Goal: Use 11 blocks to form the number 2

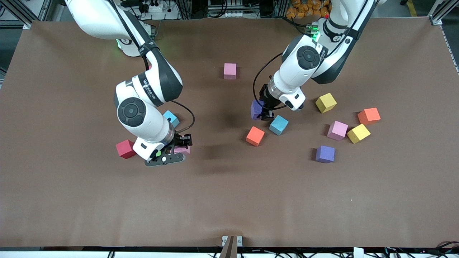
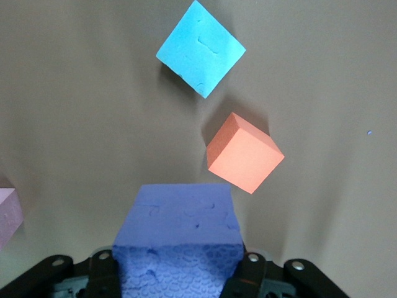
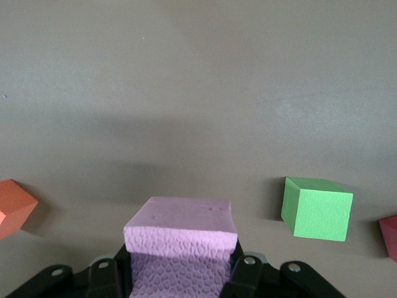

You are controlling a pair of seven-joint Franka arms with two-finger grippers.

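**Both grippers holding cubes above the counter, blocks still scattered**

The left gripper [image 1: 264, 114] is clamped on a purple block [image 1: 256, 109], held over the middle of the brown counter [image 1: 229, 200]; in the left wrist view the same purple block [image 2: 178, 239] sits between the fingers [image 2: 251, 273], with a blue block [image 2: 200, 48] and an orange-red block [image 2: 244, 153] lying below it. The right gripper [image 1: 181, 143] is clamped on a pink block [image 3: 180, 242], over the counter toward the right arm's end; a green block [image 3: 317, 208] lies just beside it.

On the counter lie a red block [image 1: 125, 148] and a second blue block [image 1: 171, 118] near the right arm, a pink block [image 1: 230, 70] toward the edge where the robots stand, and, toward the left arm's end, another pink block [image 1: 337, 130], a second purple block [image 1: 325, 154], an orange block [image 1: 369, 116] and two yellow cubes [image 1: 326, 102], [image 1: 358, 133]. No number 2 is formed: the blocks lie loose and apart.
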